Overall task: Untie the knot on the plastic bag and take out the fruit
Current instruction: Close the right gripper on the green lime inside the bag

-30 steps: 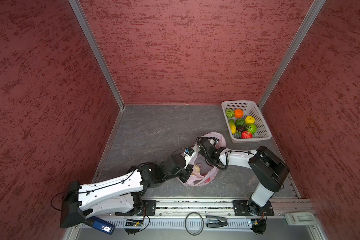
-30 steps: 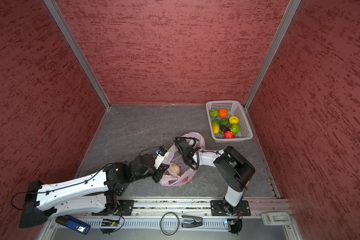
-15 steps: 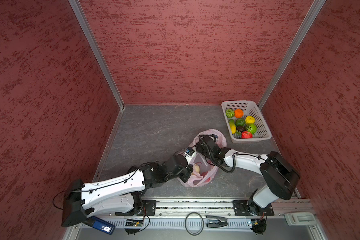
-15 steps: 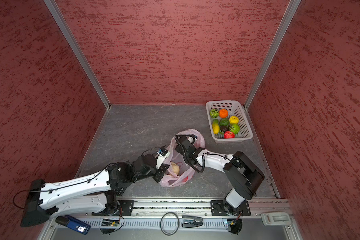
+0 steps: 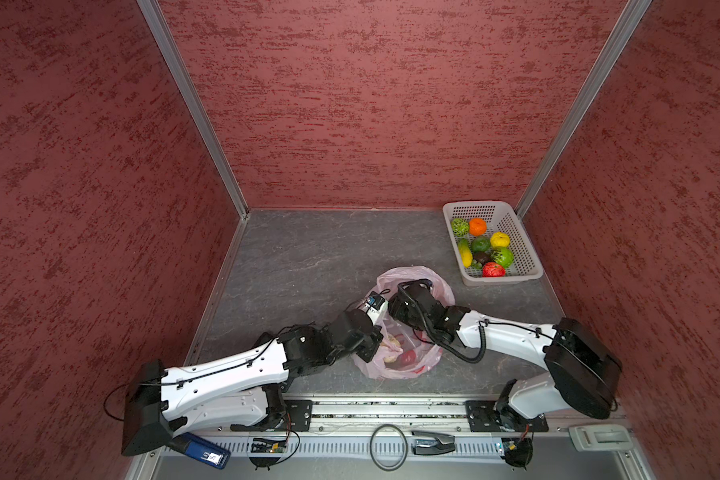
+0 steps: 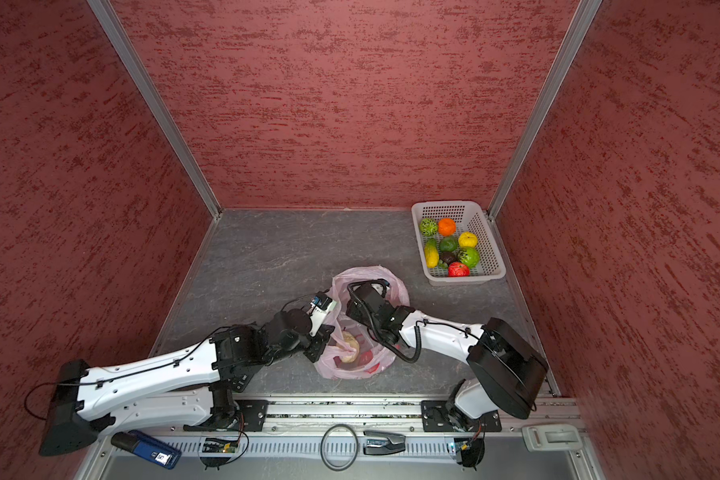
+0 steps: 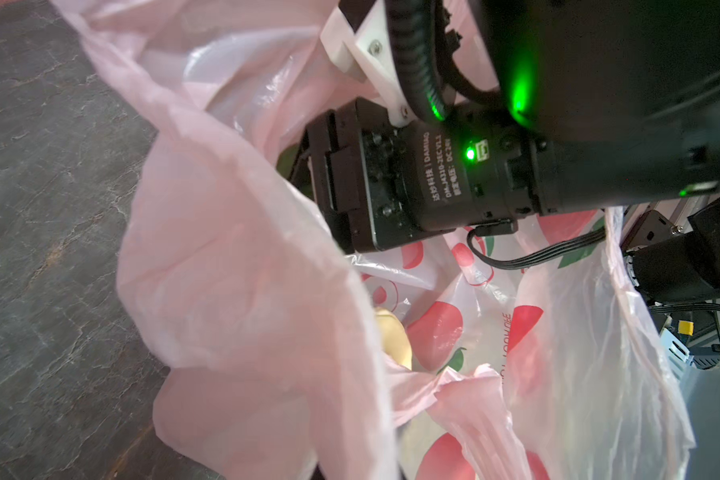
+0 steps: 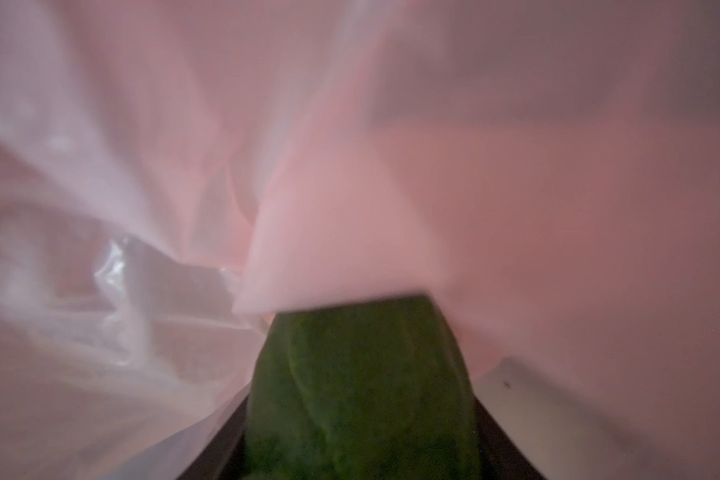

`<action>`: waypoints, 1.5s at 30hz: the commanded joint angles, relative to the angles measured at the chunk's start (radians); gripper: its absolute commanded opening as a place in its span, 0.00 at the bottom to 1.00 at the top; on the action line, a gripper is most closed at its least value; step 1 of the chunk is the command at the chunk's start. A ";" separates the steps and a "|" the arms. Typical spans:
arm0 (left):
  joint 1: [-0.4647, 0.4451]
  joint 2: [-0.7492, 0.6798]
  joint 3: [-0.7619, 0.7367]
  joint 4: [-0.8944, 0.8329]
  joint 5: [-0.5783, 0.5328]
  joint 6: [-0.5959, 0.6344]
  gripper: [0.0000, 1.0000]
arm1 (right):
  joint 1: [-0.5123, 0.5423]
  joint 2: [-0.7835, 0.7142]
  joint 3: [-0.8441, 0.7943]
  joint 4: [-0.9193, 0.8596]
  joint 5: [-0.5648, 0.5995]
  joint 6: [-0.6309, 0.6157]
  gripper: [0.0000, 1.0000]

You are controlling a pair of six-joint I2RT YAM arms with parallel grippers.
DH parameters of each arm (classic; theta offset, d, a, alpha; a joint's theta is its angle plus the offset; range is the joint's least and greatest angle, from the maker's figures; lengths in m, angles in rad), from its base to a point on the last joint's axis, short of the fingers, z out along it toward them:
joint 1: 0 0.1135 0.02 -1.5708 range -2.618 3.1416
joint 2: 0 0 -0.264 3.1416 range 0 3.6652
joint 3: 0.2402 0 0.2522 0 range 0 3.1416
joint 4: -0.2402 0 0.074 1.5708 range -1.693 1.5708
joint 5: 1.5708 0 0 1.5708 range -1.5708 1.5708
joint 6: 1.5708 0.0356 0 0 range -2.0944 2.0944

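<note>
1. The right gripper [image 8: 362, 419] is clamped on a dark green fruit [image 8: 362, 374]. In the right wrist view the fruit is held between two black fingers [image 8: 497, 432].
2. That gripper and its load are surrounded on all sides by blurred pink film. In both top views the gripper's tip is hidden inside the far part of the plastic bag [image 5: 375, 370].
3. The left gripper [image 6: 317, 347] is clenched tight at the bag's left rim, where the film is gathered into it. Its fingertips cannot be made out in the left wrist view.
4. The bag is laid on the grey table [image 5: 308, 266] between the two arms, close to the front rail [image 5: 391, 409], and its mouth is spread open upward.
5. Through the opening a beige piece [image 6: 348, 343] is seen on the bag's floor, just beside the left gripper.
6. Red round prints are shown on the bag's inner wall in the left wrist view.
7. A white perforated basket [image 5: 533, 266] is set in the far right corner, apart from the bag. In it a red strawberry [image 5: 493, 270], a yellow piece [image 5: 499, 240] and an orange mandarin [image 5: 477, 226] are gathered with several green pieces.
</note>
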 commanded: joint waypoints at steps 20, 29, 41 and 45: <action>-0.061 0.014 -0.036 0.001 0.001 -0.046 0.00 | -0.076 0.098 0.065 -0.047 0.022 -0.008 0.81; -0.063 0.008 -0.041 0.002 0.000 -0.044 0.00 | -0.125 0.180 0.125 -0.037 0.011 -0.072 0.75; -0.050 0.014 -0.044 0.006 -0.013 -0.044 0.00 | -0.115 0.061 0.088 -0.028 -0.017 -0.061 0.52; -0.036 0.029 -0.041 0.011 -0.016 -0.041 0.00 | -0.082 -0.012 0.076 -0.052 -0.065 -0.056 0.51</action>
